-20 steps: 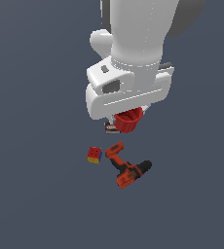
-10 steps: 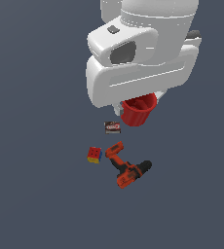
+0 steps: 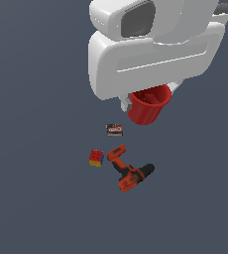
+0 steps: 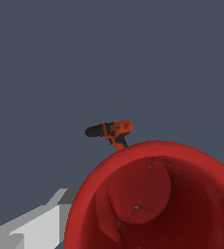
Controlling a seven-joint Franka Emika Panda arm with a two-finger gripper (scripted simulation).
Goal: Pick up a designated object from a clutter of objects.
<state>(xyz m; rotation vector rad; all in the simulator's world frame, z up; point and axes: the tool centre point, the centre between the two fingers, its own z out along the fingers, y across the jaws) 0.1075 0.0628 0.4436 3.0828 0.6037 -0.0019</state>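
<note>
Raised since the earlier frame, red cup hangs upper-centre, gripper pinching its rim, clearing drill below.

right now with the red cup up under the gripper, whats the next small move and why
Probably a short straight lift, grip kept closed. The red cup hangs under the gripper, well apart from the power drill, puzzle cube and dark box in the exterior view, so nothing blocks it; how the jaws stand is hidden.
</note>
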